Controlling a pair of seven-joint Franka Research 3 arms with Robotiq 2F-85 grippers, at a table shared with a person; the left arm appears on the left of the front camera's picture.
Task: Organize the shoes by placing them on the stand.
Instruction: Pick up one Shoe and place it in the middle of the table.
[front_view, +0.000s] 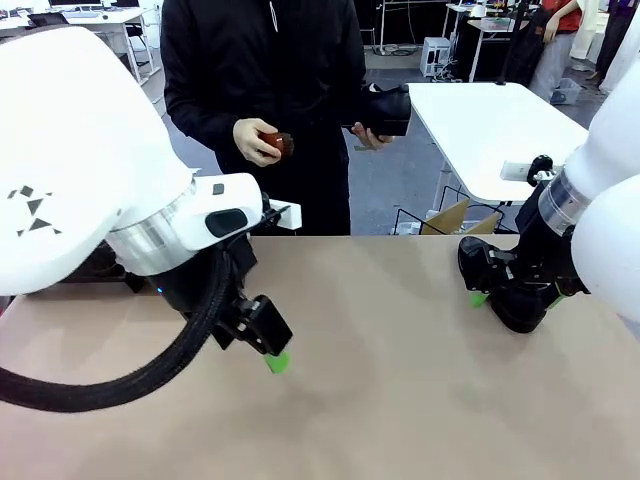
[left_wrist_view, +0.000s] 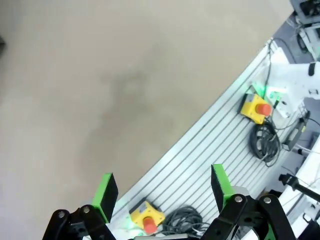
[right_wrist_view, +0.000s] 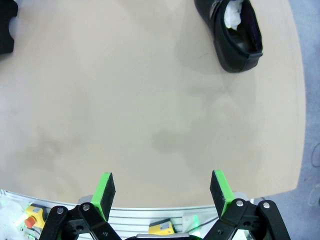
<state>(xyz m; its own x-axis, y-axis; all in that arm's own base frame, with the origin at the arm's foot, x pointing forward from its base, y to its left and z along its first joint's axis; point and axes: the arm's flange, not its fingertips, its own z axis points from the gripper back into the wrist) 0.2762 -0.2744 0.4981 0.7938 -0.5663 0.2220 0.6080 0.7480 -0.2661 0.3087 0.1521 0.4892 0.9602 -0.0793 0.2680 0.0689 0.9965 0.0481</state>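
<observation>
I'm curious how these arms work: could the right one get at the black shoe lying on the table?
Probably yes. The right gripper hangs open above the table, and the shoe lies ahead of it with nothing between them.

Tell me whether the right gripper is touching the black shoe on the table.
Apart. The right wrist view shows the right gripper, jaws open, with a broad stretch of bare table between its fingertips and the shoe.

Glossy black shoe (right_wrist_view: 226, 47) (beige table (right_wrist_view: 150, 100))
</observation>
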